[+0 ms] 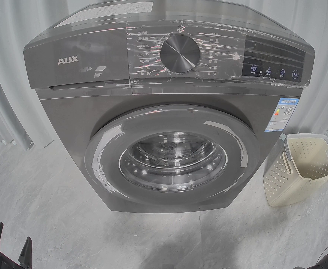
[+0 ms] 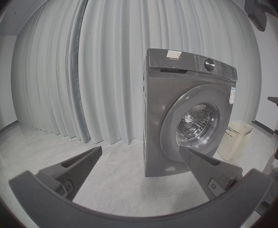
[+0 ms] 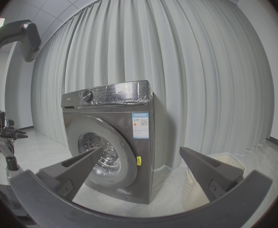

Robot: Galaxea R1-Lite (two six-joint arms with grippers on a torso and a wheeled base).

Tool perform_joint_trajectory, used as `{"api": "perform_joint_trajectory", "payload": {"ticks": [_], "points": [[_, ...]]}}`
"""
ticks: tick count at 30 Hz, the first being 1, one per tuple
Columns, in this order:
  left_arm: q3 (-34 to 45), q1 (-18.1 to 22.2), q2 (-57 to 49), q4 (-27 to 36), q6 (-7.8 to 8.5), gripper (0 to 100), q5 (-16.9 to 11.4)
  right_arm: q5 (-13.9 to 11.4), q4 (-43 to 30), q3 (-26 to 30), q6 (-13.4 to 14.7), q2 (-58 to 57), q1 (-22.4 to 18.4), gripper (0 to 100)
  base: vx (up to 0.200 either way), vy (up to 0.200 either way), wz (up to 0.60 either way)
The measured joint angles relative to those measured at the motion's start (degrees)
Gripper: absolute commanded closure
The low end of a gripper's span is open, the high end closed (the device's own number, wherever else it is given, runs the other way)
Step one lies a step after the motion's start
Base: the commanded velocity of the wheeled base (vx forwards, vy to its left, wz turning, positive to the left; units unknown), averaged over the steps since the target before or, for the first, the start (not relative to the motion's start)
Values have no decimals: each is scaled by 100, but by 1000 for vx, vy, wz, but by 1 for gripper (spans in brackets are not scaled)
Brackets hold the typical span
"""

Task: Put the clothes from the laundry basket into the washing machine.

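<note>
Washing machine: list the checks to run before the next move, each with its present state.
1. Washing machine door open: not ok, it is shut.
2. Laundry basket standing on the floor beside the machine, at the robot's right: ok.
3. Clothes in the basket: cannot tell; none show in what is seen of its inside.
4. Left gripper open and empty: ok.
5. Right gripper open and empty: ok.

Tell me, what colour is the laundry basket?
The basket is cream, with rows of little holes in its sides. The head view shows it best.
</note>
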State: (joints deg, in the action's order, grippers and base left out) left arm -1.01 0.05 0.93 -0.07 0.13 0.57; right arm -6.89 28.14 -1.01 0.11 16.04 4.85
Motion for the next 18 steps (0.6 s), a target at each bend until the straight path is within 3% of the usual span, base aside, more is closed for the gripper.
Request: {"api": "perform_joint_trajectory", "payload": {"ticks": [4,7,8,14,18], "points": [[0,0,0,0,0,0,0,-206,-1007,0,-49,-813,-205,0,0,0,0],[0,5,0,0,-2,0,2,-193,-1754,0,-87,-1134,-310,0,0,0,0],[0,5,0,0,-4,0,0,-134,-1930,0,-87,-1189,-332,0,0,0,0],[0,0,0,0,-16,0,2,877,-2593,0,-11,-1431,-423,0,0,0,0],[0,0,0,0,-18,0,0,920,-2736,0,22,-1492,-452,0,0,0,0]]}}
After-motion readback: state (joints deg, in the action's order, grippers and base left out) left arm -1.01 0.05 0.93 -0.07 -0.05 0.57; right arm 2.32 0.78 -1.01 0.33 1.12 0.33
